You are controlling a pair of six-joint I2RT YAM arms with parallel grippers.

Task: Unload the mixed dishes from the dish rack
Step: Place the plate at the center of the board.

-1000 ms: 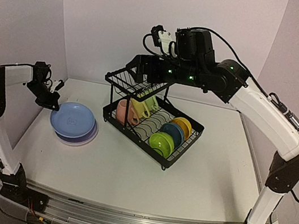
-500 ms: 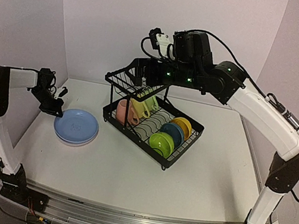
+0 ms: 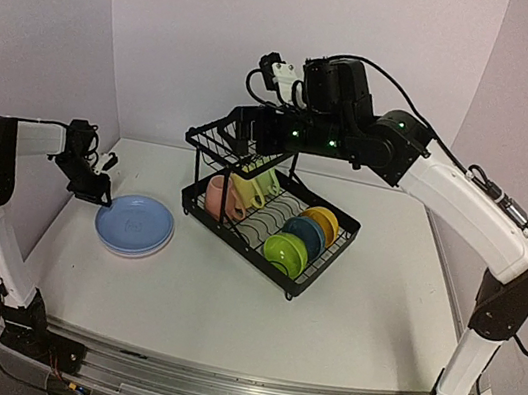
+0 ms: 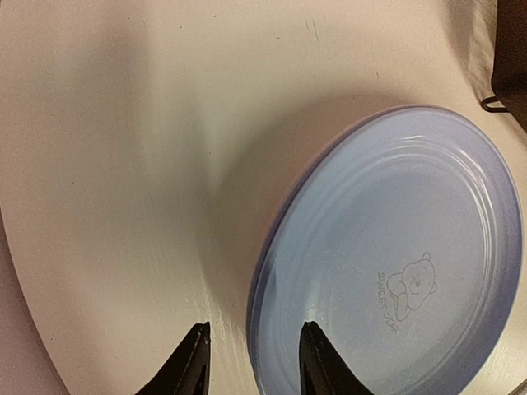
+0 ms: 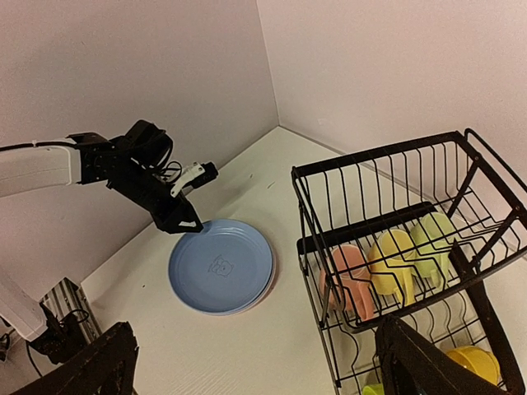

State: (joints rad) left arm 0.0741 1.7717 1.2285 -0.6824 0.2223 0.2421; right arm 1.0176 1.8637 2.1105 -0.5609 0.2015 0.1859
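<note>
The blue plate (image 3: 135, 224) lies flat on the pink plate (image 3: 137, 251) at the table's left; it also shows in the left wrist view (image 4: 395, 263). My left gripper (image 3: 104, 195) is open, its jaws astride the blue plate's left rim (image 4: 254, 350). My right gripper (image 3: 253, 131) is open wide and empty, hovering over the upper basket of the black dish rack (image 3: 319, 268). The lower tray holds a pink mug (image 3: 216, 196), yellow mug (image 3: 244, 192), pale-green mug (image 3: 267, 182), green bowl (image 3: 285, 254), blue bowl (image 3: 305, 235) and yellow bowl (image 3: 323, 221).
The rack's upper basket (image 5: 387, 189) shows nothing in it. Lilac walls close in at the back and both sides. White table surface (image 3: 224, 313) stretches in front of the rack.
The blue plate went from tilted in my left gripper to flat on the pink plate, and the jaws opened. My right gripper drifted slightly left.
</note>
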